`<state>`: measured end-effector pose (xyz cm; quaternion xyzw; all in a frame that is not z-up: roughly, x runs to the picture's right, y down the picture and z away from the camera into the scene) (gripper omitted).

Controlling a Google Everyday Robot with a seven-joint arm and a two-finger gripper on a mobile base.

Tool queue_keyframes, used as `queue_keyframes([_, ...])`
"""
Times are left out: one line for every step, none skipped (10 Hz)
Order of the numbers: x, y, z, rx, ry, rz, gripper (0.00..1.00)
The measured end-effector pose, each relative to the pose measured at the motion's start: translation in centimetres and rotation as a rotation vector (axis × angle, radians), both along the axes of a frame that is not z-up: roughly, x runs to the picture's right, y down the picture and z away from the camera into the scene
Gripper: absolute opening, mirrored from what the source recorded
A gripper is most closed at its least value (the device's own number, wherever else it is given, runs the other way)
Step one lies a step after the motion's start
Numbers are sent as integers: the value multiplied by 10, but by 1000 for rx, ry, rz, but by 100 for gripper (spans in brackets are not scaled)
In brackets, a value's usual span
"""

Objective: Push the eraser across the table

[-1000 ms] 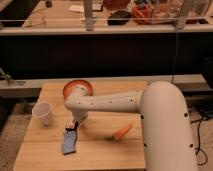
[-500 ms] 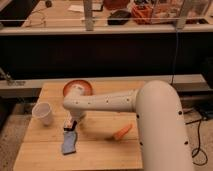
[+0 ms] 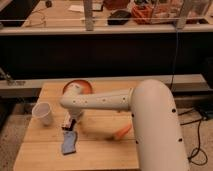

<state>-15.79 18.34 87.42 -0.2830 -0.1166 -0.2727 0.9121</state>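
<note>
The eraser (image 3: 67, 123), a small dark block with a whitish top, lies on the left part of the light wooden table (image 3: 100, 152). My gripper (image 3: 74, 116) is at the end of the white arm (image 3: 107, 101), which reaches in from the right. It is low over the table, right at the eraser's far right end, and seems to touch it. Part of the eraser is hidden behind it.
A blue wavy-edged sponge (image 3: 69, 142) lies just in front of the eraser. A white cup (image 3: 43, 113) stands to its left. An orange bowl (image 3: 78, 86) sits behind the gripper. A carrot (image 3: 123, 131) lies to the right under the arm. Cables (image 3: 197, 145) lie on the floor at the right.
The arm's wrist end has shifted slightly to the left. The eraser sits a little further left than before. The sponge, cup and bowl have not moved.
</note>
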Motion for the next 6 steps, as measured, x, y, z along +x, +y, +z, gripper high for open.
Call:
queue_keyframes([-2,4,-3,6,1,-3,3])
queue_keyframes([-7,6,-4,6,0,-5,3])
queue_keyframes([-9,5,-4,10,-1,-9,3])
queue_keyframes([-10,5,-3,14,-2,-13,3])
queue_keyframes([-11,5,-2,20,-2,-16,3])
queue_keyframes([-11,6,-3,30,-1,-19,3])
